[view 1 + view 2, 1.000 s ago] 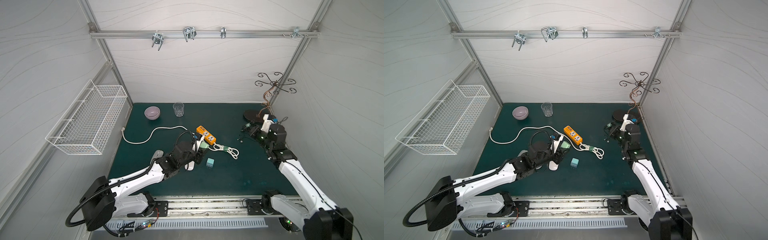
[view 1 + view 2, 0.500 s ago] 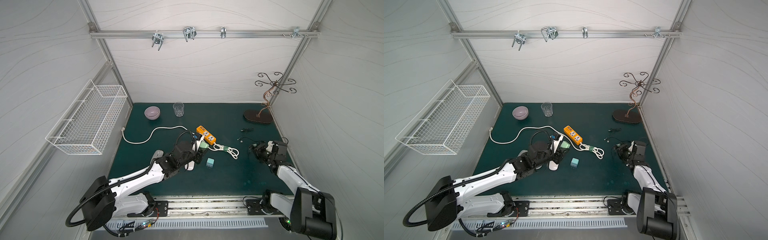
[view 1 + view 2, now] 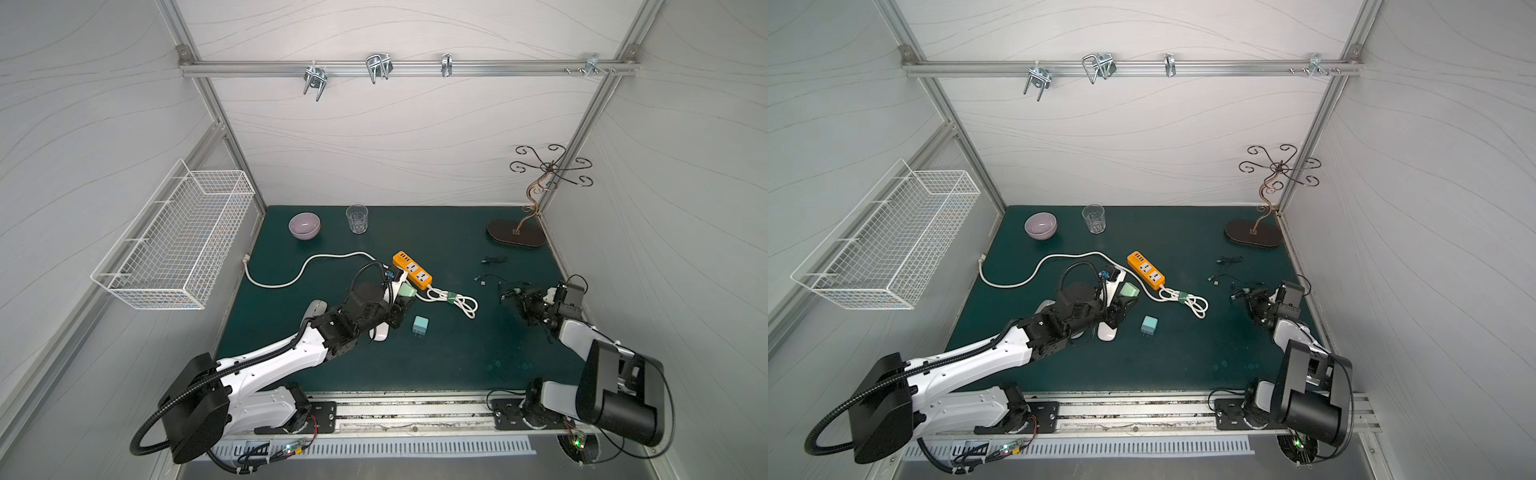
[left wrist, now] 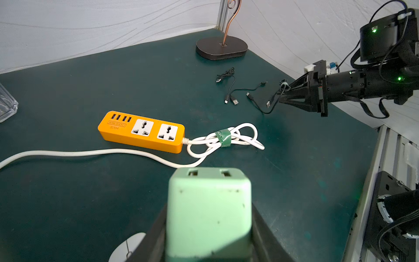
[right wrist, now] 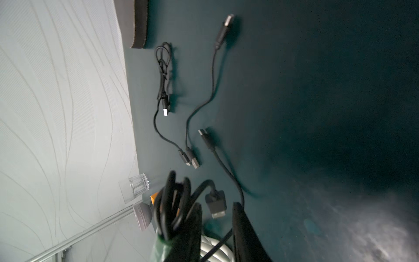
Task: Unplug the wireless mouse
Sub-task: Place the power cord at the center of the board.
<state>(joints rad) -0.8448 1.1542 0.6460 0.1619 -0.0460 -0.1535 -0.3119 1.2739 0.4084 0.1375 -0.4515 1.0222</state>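
The white wireless mouse (image 3: 380, 331) lies on the green mat just under my left gripper (image 3: 401, 305), partly hidden by it; an edge of the mouse (image 4: 127, 247) shows in the left wrist view. My left gripper (image 4: 208, 215) is shut on a pale green USB adapter (image 4: 208, 204) held off the mat, and both of the adapter's ports face outward with nothing in them. At the right side my right gripper (image 3: 513, 296) hovers low over the mat. Its jaws (image 5: 217, 205) stand apart. A black cable (image 5: 229, 174) runs between them, and its tied bundle (image 5: 172, 204) hangs beside one finger.
An orange power strip (image 3: 412, 270) with a white cord lies mid-mat, with a teal adapter (image 3: 420, 324) in front of it. Loose black cables (image 3: 490, 270) lie near the right arm. A grey mouse (image 3: 314, 309), bowl (image 3: 304, 225), glass (image 3: 357, 218) and metal stand (image 3: 516, 234) are also here.
My right arm has drawn back from beside the stand toward the front right with the black cable, and its jaws have spread. The left arm has not moved.
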